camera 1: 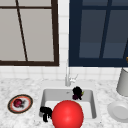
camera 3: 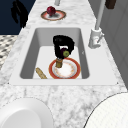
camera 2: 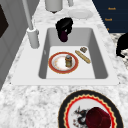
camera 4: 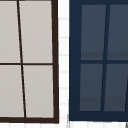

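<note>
At the near edge of the sink [camera 1: 45,100] the left hand [camera 1: 45,113] is held in the air, fingers curled on nothing. Farther back, above the basin, a dark plum-like fruit [camera 3: 64,53] is gripped in the right hand [camera 1: 77,92] — fingers wrapped round it — over a red-rimmed plate [camera 3: 72,72] bearing a small jar [camera 3: 59,62].

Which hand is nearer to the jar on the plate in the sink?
Right. The right hand hangs just above the jar; the left hand floats beyond the sink's front edge.
</note>
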Tool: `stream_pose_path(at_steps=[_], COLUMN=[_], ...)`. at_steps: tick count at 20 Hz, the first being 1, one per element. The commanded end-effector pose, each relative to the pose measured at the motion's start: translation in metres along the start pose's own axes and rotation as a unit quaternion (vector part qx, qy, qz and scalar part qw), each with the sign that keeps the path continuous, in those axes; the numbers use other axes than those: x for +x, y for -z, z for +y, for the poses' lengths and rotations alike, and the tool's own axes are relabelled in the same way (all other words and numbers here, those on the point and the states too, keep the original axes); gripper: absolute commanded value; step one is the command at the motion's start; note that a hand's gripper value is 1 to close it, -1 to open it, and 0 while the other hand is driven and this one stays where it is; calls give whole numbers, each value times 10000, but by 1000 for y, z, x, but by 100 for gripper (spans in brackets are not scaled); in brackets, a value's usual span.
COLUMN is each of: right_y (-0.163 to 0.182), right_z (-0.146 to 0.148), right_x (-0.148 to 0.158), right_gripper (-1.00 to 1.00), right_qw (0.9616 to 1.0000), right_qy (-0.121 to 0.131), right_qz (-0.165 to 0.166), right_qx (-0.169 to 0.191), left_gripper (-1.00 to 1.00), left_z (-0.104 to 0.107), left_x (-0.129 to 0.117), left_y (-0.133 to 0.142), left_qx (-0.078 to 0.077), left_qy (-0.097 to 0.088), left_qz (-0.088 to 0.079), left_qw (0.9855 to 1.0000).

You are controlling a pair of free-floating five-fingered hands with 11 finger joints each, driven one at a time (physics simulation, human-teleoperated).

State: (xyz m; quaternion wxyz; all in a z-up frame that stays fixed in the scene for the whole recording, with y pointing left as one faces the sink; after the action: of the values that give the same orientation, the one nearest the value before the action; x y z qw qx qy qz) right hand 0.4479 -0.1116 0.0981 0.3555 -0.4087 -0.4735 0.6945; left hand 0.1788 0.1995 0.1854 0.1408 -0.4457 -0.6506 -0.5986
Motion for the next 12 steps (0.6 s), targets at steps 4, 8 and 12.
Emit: stream_pose_path(at_steps=[4, 8, 12], right_y=[-36, -56, -78], right_z=[-29, -45, -61], right_x=[-18, -29, -40], right_gripper=[100, 100, 100], right_qw=[9995, 9993, 9992], right_qy=[-35, -51, -41], right_qz=[294, 326, 349], right_qx=[-142, -179, -163], left_gripper=[0, 0, 0], left_z=[0, 0, 0], left_x=[0, 0, 0], left_y=[0, 0, 0], left_qx=[0, 0, 0], left_qy=[0, 0, 0], left_qz=[0, 0, 0], left_qw=[10000, 10000, 10000])
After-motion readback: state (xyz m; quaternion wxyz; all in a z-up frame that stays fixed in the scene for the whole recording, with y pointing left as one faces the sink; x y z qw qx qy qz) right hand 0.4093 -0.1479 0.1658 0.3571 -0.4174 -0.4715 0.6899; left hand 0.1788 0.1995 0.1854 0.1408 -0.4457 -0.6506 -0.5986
